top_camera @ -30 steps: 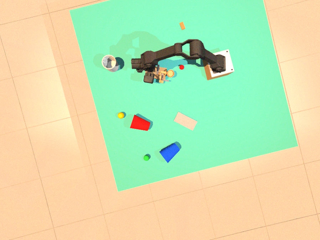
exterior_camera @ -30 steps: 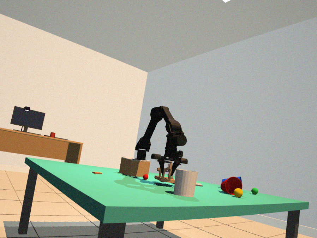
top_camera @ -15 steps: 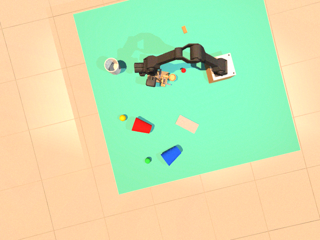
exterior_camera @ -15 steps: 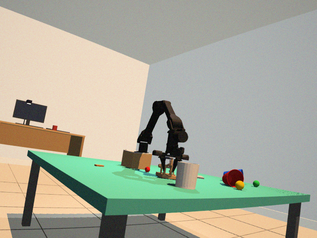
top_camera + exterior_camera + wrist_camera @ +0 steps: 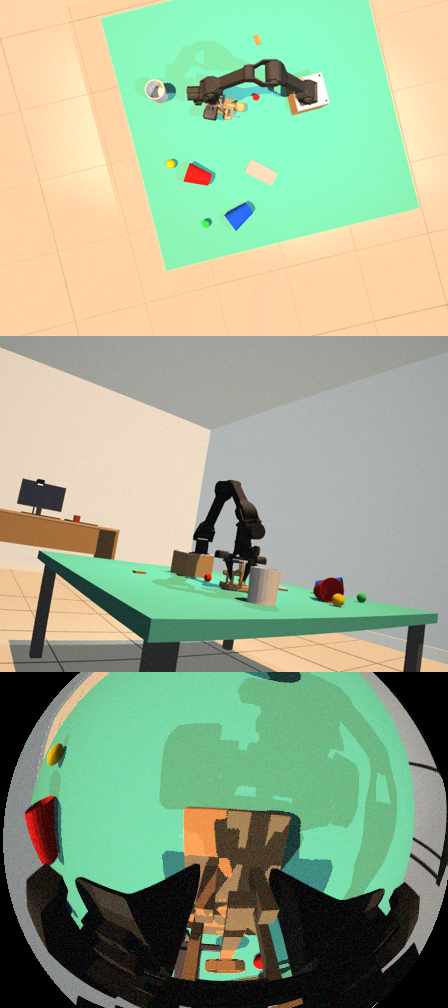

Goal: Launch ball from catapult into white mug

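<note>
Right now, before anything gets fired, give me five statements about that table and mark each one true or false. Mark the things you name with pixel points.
1. The red ball [image 5: 256, 96] [image 5: 207, 577] [image 5: 258, 962] is loaded in the catapult [image 5: 226, 109] [image 5: 231, 586] [image 5: 199, 829]. False: it lies on the table [image 5: 325, 162] [image 5: 217, 628] [image 5: 115, 772], between the catapult and the arm's base.
2. The white mug [image 5: 161, 96] [image 5: 264, 586] stands upright. True.
3. The red cup [image 5: 197, 175] [image 5: 330, 589] [image 5: 42, 832] lies on its side. True.
4. The yellow ball [image 5: 170, 163] [image 5: 338, 599] [image 5: 55, 754] is inside the white mug. False: it sits on the table near the red cup's open end.
5. The jaws are down at the white mug. False: they are down at the catapult, one on each side of its frame.
</note>
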### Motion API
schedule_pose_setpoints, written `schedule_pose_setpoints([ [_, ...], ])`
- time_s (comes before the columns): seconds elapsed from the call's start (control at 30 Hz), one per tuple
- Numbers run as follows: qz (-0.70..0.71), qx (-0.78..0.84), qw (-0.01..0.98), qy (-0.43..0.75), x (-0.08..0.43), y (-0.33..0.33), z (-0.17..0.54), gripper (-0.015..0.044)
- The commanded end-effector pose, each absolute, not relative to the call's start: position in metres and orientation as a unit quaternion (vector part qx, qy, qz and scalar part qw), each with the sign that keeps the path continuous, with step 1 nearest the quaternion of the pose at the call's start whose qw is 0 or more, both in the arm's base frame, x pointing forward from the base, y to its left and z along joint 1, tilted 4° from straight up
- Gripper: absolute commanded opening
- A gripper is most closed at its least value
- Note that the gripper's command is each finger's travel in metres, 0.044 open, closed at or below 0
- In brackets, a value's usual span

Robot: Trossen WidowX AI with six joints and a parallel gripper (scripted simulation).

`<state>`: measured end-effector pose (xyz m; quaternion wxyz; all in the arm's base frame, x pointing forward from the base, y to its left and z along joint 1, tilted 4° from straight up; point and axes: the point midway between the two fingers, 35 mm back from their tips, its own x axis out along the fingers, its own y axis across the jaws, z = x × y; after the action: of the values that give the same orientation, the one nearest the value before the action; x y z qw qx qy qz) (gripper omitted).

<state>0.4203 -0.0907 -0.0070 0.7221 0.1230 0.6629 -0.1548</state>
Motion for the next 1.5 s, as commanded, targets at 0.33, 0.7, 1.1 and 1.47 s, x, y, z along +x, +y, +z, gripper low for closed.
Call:
schedule_pose_setpoints([
  [0.33,-0.155,0.123,0.723,0.662,0.411,-0.085,0.094,0.0440],
  [0.7,-0.151,0.121,0.723,0.663,0.413,-0.086,0.064,0.0440],
  [1.1,-0.151,0.121,0.723,0.663,0.415,-0.088,0.036,0.0440],
  [1.47,-0.151,0.121,0.723,0.663,0.417,-0.089,0.018,0.0440],
])
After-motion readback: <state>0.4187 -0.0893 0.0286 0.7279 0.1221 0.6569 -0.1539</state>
